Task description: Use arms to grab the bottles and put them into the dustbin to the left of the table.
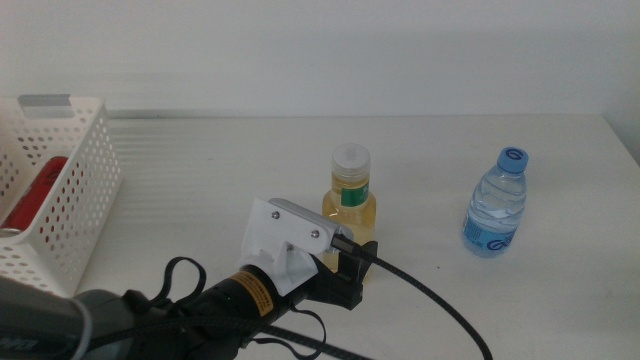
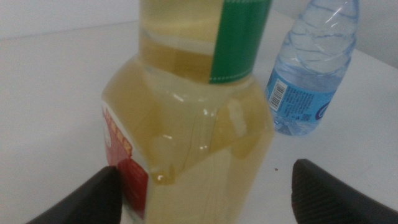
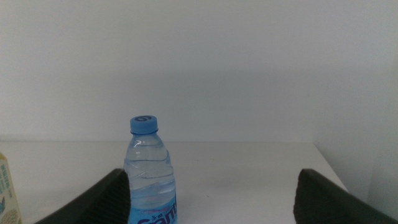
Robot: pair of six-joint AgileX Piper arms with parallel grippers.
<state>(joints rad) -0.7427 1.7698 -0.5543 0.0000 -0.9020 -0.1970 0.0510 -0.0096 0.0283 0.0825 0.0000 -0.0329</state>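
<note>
Our left gripper (image 2: 202, 193) stands wide, jaws either side of the upright yellow bottle (image 1: 350, 200) at mid-table — we only need to close. The dustbin (image 1: 85, 190) lies well left.

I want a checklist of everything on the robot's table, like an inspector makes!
Surface: white table, plain.
Job's things: yellow bottle upright mid-table; water bottle upright to its right; red can lying in the white dustbin at left.
Clutter: nothing seen.
Grippers: left gripper open, jaws either side of the yellow bottle; right gripper open, facing the water bottle, out of the middle view.
Cables: black cable runs from the left arm.
Surroundings: plain white wall.
</note>
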